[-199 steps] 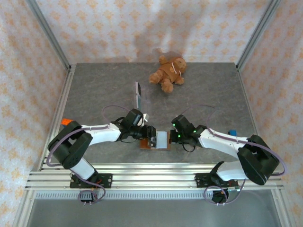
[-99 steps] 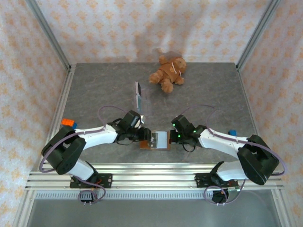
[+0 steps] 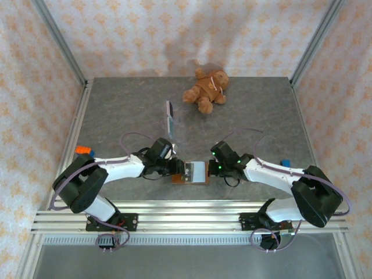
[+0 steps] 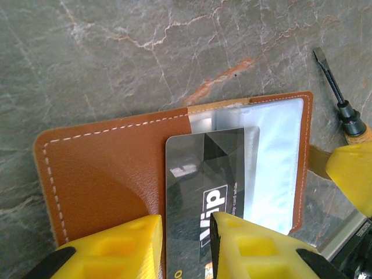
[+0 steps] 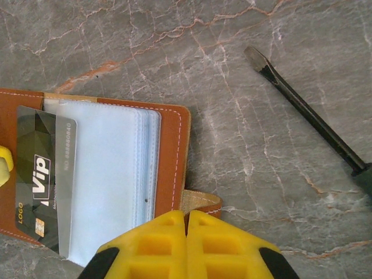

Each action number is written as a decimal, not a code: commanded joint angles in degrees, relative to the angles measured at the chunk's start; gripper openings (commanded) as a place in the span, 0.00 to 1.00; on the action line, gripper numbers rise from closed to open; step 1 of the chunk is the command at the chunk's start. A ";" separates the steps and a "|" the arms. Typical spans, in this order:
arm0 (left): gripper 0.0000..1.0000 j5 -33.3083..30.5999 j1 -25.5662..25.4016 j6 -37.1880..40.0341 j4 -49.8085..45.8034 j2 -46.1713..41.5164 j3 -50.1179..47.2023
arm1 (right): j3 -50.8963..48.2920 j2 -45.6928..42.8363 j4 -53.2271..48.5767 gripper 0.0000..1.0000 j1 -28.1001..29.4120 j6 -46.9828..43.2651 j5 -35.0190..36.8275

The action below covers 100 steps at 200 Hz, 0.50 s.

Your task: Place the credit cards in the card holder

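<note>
Grey marbled table [image 3: 116, 110], patterned walls around; the card holder [image 4: 116, 174] lies open near the front edge; the left gripper [image 4: 185, 241] is partly open over a dark credit card [image 4: 203, 186] partway into a pocket; the right gripper [image 5: 186, 229] — fingers pressed together, holding nothing — hovers beside a screwdriver [image 5: 308, 119]; teddy bear [image 3: 206, 90] far back.

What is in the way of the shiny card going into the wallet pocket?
Nothing visible blocks it. The dark card, under the left gripper's parted fingers, lies over the open card holder with its front edge at the clear pockets. The screwdriver lies on the table beside the holder, off the card's path.
</note>
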 commanded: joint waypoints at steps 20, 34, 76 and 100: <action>0.29 2.35 -1.89 -2.93 6.29 3.42 0.97 | -1.01 -0.62 -0.43 0.00 0.08 0.45 0.51; 0.29 3.19 -2.29 -3.87 8.18 4.53 1.47 | -1.10 -0.53 -0.16 0.00 0.08 0.59 0.33; 0.29 3.91 -2.82 -4.51 10.08 5.30 2.38 | -1.41 -0.69 0.17 0.00 0.08 0.78 0.11; 0.29 4.46 -2.87 -4.75 10.09 5.30 3.34 | -1.91 -0.16 1.84 0.00 0.08 1.06 -0.39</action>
